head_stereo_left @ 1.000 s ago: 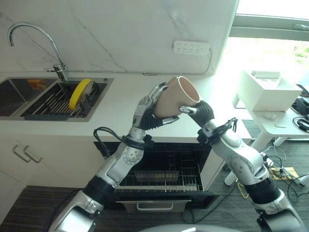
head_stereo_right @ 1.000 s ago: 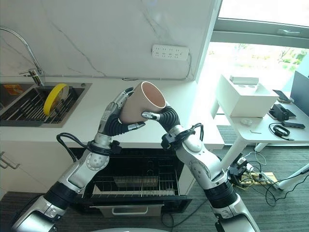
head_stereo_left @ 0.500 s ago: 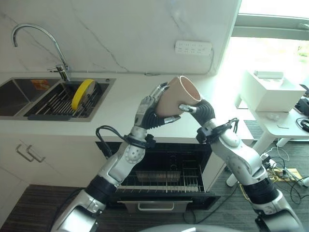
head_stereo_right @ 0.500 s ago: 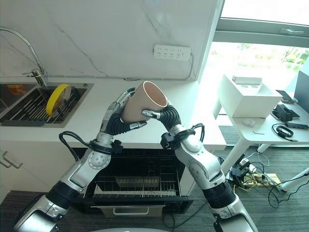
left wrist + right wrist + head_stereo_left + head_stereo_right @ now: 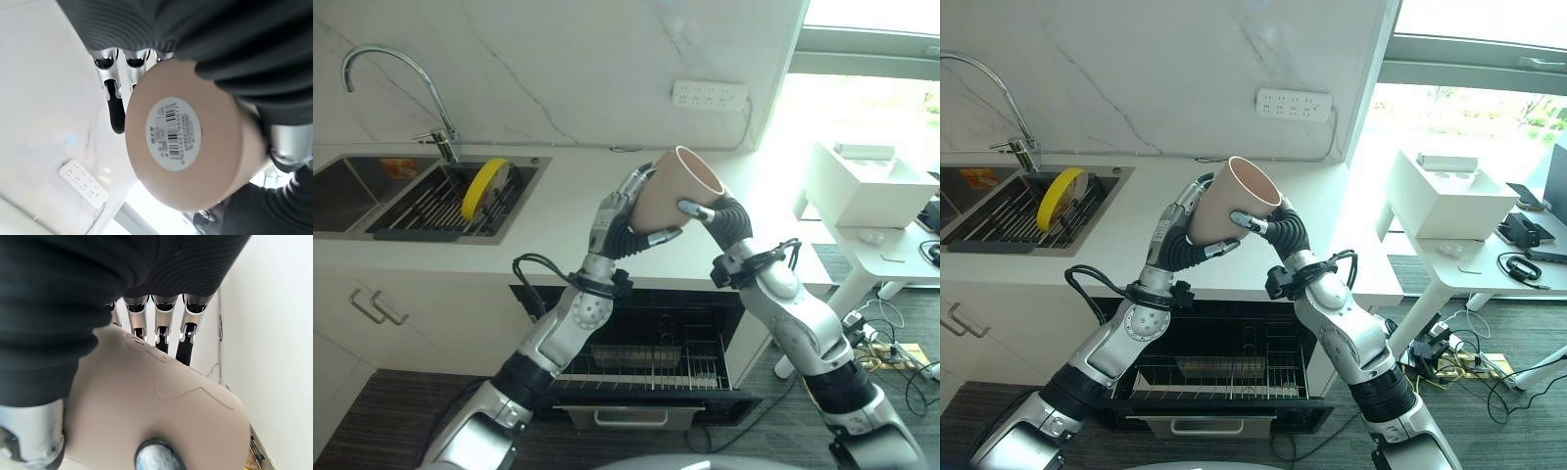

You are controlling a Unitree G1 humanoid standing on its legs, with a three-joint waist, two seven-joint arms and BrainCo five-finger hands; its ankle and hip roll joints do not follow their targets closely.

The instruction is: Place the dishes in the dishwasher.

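A beige cup (image 5: 668,192) is held in the air above the white counter (image 5: 558,220), tilted with its mouth up and to the right. My left hand (image 5: 612,227) is shut on its lower part from the left, fingers up the side and thumb under it. My right hand (image 5: 722,219) grips it from the right, its thumb against the wall near the rim. The left wrist view faces the cup's base (image 5: 182,147) with a barcode sticker. In the right wrist view the cup's wall (image 5: 161,416) lies between the fingers (image 5: 161,330) and thumb. Below the counter the dishwasher (image 5: 646,367) stands open, its wire rack pulled out.
A yellow plate (image 5: 481,188) stands on edge in the sink rack (image 5: 431,206) at the left, under a curved tap (image 5: 431,98). A white side table (image 5: 886,257) with a white box (image 5: 862,181) stands at the right. A socket strip (image 5: 710,95) is on the wall.
The cup has tipped a little more upright between both hands and risen slightly. The camera has shifted a bit.
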